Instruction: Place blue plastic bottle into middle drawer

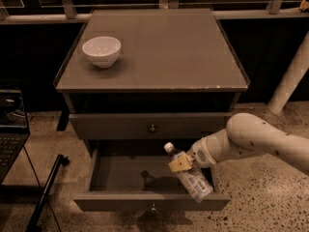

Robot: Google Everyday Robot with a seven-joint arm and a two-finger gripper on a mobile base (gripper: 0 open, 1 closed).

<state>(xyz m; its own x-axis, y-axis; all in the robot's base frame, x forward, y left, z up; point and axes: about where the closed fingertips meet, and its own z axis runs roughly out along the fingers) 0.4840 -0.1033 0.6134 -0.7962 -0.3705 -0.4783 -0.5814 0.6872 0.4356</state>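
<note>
The middle drawer (120, 178) stands pulled open at the bottom of the grey cabinet, its inside bare, its knob (153, 208) at the front edge. My gripper (182, 164) reaches in from the right over the drawer's right part and is shut on the blue plastic bottle (190, 180). The bottle is clear with a white cap (168, 147) and a pale label. It is tilted, cap up and to the left, its base low near the drawer's front right corner. Its shadow falls on the drawer floor.
A white bowl (101, 50) sits on the cabinet top (164, 52) at the back left. The upper drawer (145, 127) is shut. A laptop (10, 129) is at the left edge and a dark stand (46, 192) leans beside the cabinet. A white post (289, 76) stands at the right.
</note>
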